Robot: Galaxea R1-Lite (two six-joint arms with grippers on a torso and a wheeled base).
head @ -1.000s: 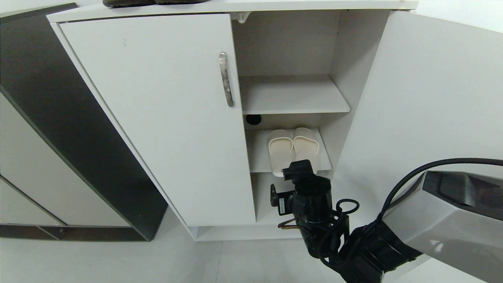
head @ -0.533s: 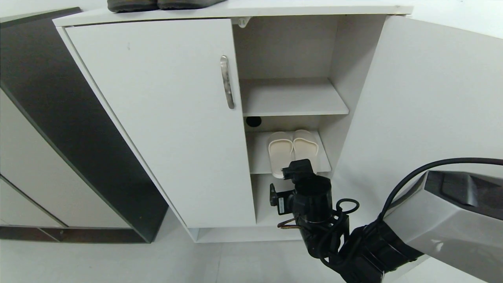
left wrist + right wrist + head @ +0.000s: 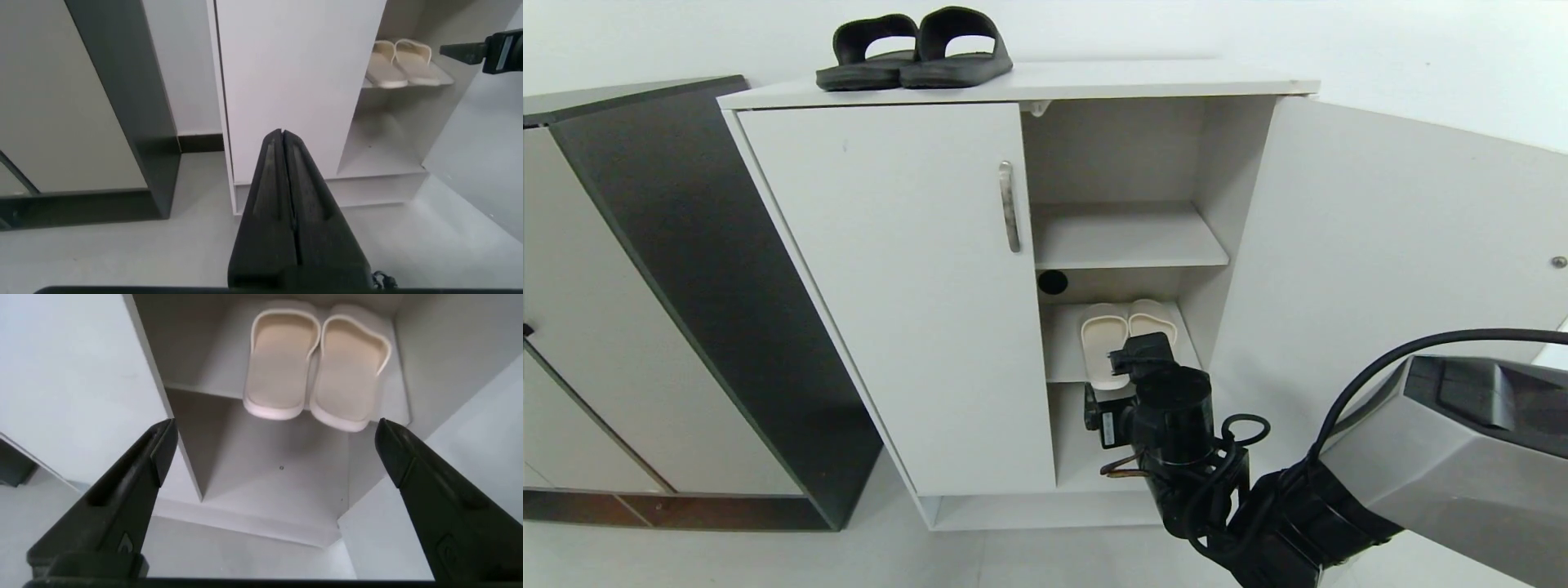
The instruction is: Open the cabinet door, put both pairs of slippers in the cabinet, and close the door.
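Cream slippers [image 3: 1129, 339] are shelved; the view is pulled back and black slippers [image 3: 915, 49] atop the cabinet [image 3: 1135, 77] are revealed; right hand [image 3: 275, 437] spread, empty.

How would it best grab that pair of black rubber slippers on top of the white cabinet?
Probably by the arched straps, from the front and above: the black rubber slippers lie side by side, touching, near the front edge of the white cabinet, straps raised clear of the soles.

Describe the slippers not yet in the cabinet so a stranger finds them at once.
Find the white cabinet with its right door open. On its top board, above the closed left door, lie black slippers; the cream pair sits inside.
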